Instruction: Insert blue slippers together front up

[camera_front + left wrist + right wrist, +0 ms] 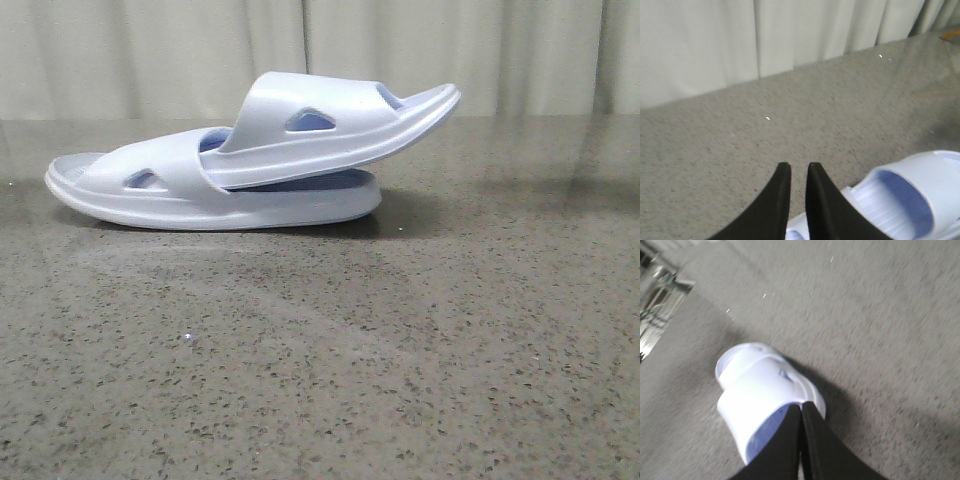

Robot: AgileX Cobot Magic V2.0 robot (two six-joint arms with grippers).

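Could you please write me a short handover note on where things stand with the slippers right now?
Left gripper: fingers nearly together with a narrow gap, holding nothing, backed off from the slippers.
Right gripper: fingers together, nothing held, backed off clear of the slippers.
Slippers: on the table, the upper slipper is pushed under the lower one's strap, both footbeds up, its free end tilted up and overhanging to the right.
Done: the pair looks nested.
Left: probably nothing; check whether the upper slipper should be seated deeper.
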